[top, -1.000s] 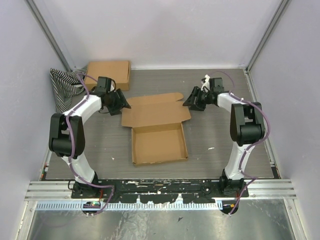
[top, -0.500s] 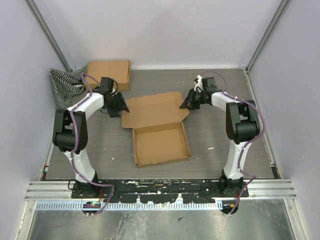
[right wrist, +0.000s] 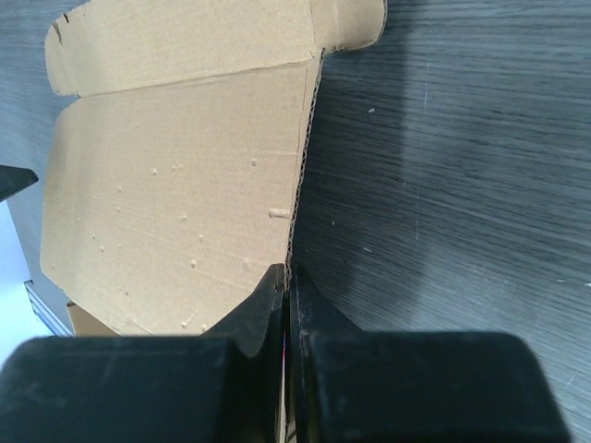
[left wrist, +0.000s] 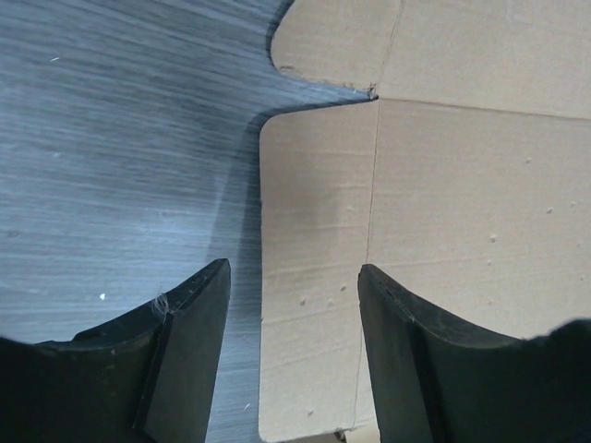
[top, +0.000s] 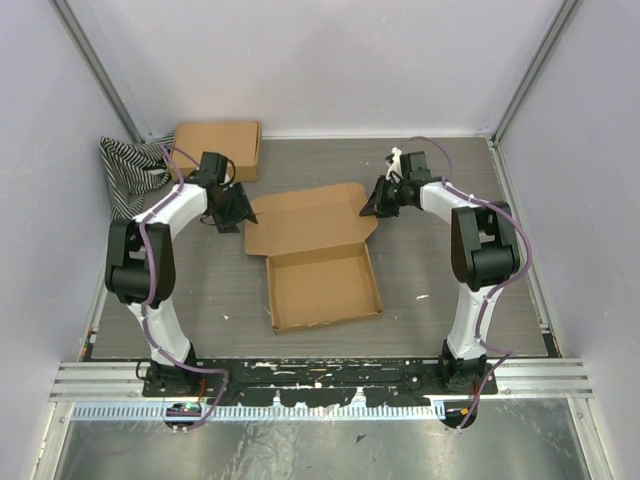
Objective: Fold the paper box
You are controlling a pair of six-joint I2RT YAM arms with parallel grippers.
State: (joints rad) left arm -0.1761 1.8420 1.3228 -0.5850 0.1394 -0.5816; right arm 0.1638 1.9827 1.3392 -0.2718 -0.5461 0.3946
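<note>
The paper box [top: 322, 288] lies in the middle of the table as a shallow brown tray, its lid [top: 305, 220] spread open behind it. My left gripper [top: 238, 210] stands open at the lid's left edge. In the left wrist view its fingers straddle the lid's side flap [left wrist: 314, 277] without pinching it, with the left gripper [left wrist: 294, 269] just above the flap. My right gripper [top: 372, 205] is at the lid's right edge. In the right wrist view the right gripper [right wrist: 287, 271] is shut on that thin cardboard edge [right wrist: 300, 185].
A second brown cardboard box [top: 215, 148] sits at the back left, next to a striped black-and-white cloth [top: 128, 172]. Grey walls close in the table on three sides, and a metal rail [top: 320, 378] runs along the near edge.
My right gripper has shut on the lid's right edge. The paper box has shifted slightly to the right. The left gripper stays open and has moved in a little at the lid's left flap.
</note>
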